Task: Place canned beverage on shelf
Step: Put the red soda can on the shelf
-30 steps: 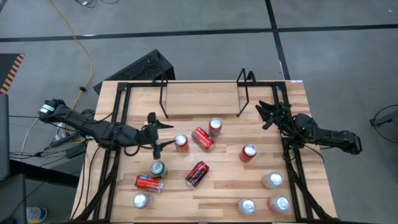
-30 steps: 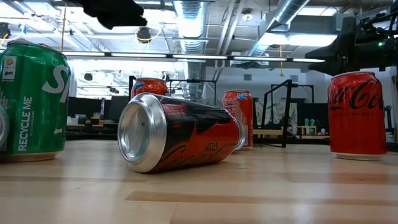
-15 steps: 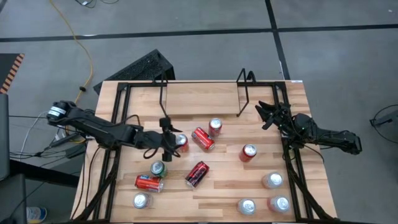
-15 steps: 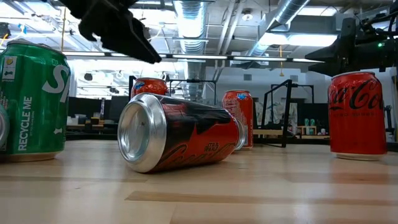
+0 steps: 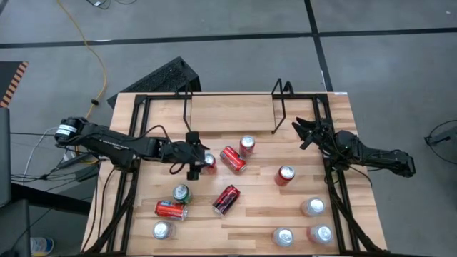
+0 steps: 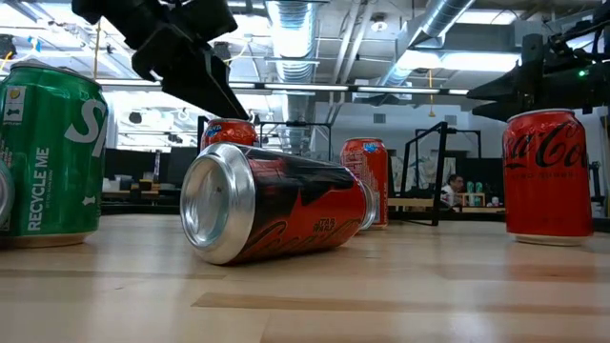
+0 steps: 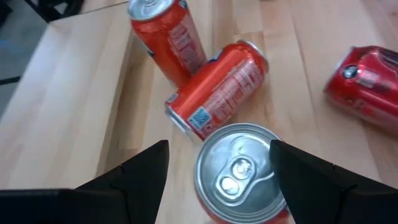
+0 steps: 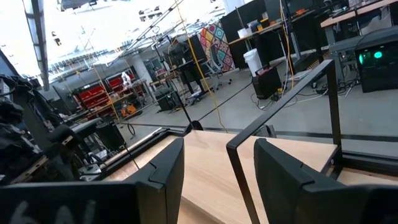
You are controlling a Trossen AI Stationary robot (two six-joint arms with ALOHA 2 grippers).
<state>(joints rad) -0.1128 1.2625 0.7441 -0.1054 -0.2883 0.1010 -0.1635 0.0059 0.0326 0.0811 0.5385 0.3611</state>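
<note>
Aluminium makes the can [image 7: 239, 174] light but dentable and slick; I judge a mid-wall pinch, held upright, is safest. It stands on the desk [image 5: 235, 121] well short of the shelf [image 5: 232, 107], between the spread fingers of the left tool [image 7: 217, 171]. A second ago that tool hung off to the side. Right tool [image 5: 305, 132] waits by the shelf, jaws apart.

Shelf [image 5: 232, 114] at the far middle of the worktop [image 5: 235, 146], with cans scattered nearer across the middle and front. Left gripper [image 5: 194, 155] above an upright can [image 5: 208, 163] left of centre, one of the fingers [image 7: 140, 177] on each side of its top; beside that can a tipped can [image 5: 233, 158], then another upright can [image 5: 247, 145]. Right gripper [image 5: 305, 133] over the right edge, just right of the shelf.
</note>
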